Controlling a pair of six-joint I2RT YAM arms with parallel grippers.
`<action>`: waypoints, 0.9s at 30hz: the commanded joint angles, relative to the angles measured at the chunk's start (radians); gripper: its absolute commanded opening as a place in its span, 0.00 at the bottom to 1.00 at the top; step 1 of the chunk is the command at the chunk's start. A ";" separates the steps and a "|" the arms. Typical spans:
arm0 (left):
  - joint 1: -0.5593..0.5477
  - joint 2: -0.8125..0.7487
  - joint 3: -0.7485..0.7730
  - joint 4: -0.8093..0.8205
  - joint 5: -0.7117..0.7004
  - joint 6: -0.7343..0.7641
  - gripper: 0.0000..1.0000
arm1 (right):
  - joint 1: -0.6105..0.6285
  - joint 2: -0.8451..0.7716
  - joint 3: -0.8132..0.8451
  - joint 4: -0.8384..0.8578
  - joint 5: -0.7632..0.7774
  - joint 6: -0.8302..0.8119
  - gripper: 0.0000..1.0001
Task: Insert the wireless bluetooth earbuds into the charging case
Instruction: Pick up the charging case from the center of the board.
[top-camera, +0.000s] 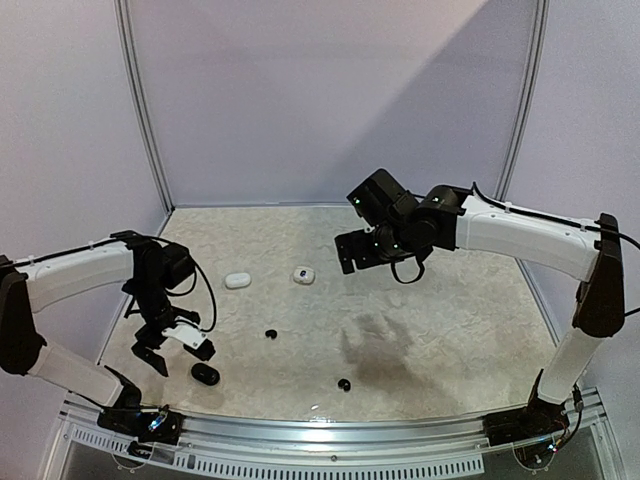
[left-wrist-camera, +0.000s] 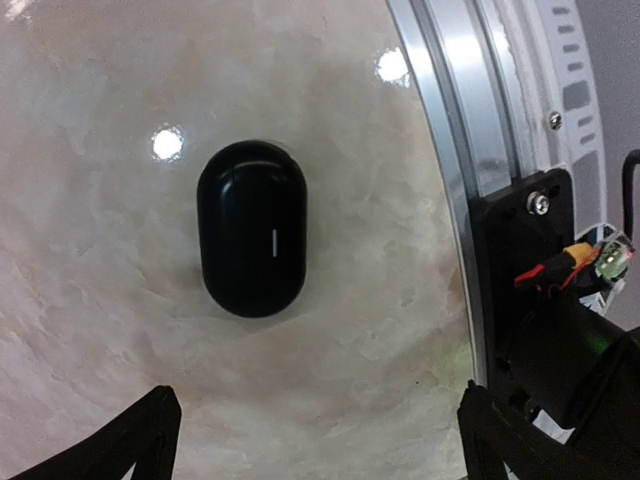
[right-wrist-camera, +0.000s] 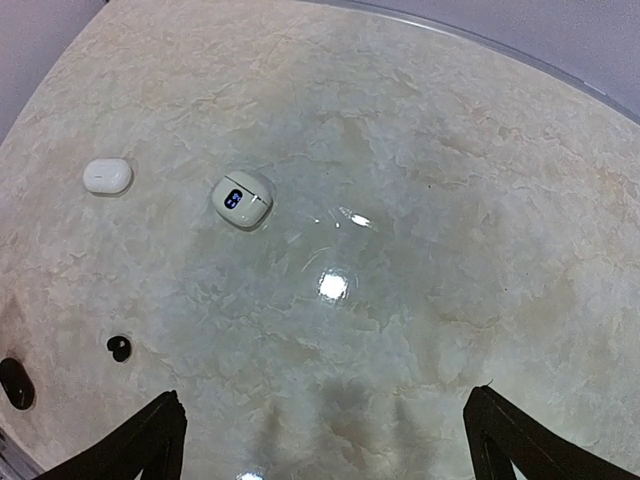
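Table (top-camera: 470, 330): flat top, glossy cream marbled finish, metal rail (left-wrist-camera: 450, 150) along the near edge. Left gripper (top-camera: 177, 352) hangs over the near-left corner, fingers wide apart, nothing between them. Right gripper (top-camera: 358, 250) sits high above the middle of the table, a little right of centre, fingers likewise spread and empty. Black case (left-wrist-camera: 252, 228): smooth glossy pebble with rounded ends and a thin pale mark on the lid. Its lid is shut, and it lies at the near-left corner just inside the rail, under the left gripper. Closed white case (right-wrist-camera: 108, 176): smooth oval pebble, left of centre, about midway between the far and near edges. Second white case (right-wrist-camera: 243, 198): just to its right, lid shut, small dark display with blue digits on the outside; can't tell whether anything sits inside. First black earbud (top-camera: 271, 334): tiny rounded bead, loose on the table left of centre, toward the near edge. Second black earbud (top-camera: 344, 384): same shape, loose close to the near edge at about its middle. No white earbuds made out. Judgement: task barely begun. Both black earbuds lie outside and the black case is not yet opened. Left to do: open it, pick up each bud, seat both.
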 joint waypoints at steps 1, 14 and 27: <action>-0.011 0.009 -0.076 0.159 -0.023 0.052 0.99 | -0.006 0.010 0.002 -0.011 -0.026 0.022 0.99; -0.100 0.066 -0.225 0.367 0.047 -0.139 0.79 | -0.004 0.012 -0.004 -0.004 -0.069 0.081 0.99; -0.136 0.098 -0.205 0.362 0.018 -0.124 0.52 | -0.003 -0.006 -0.035 0.009 -0.083 0.107 0.99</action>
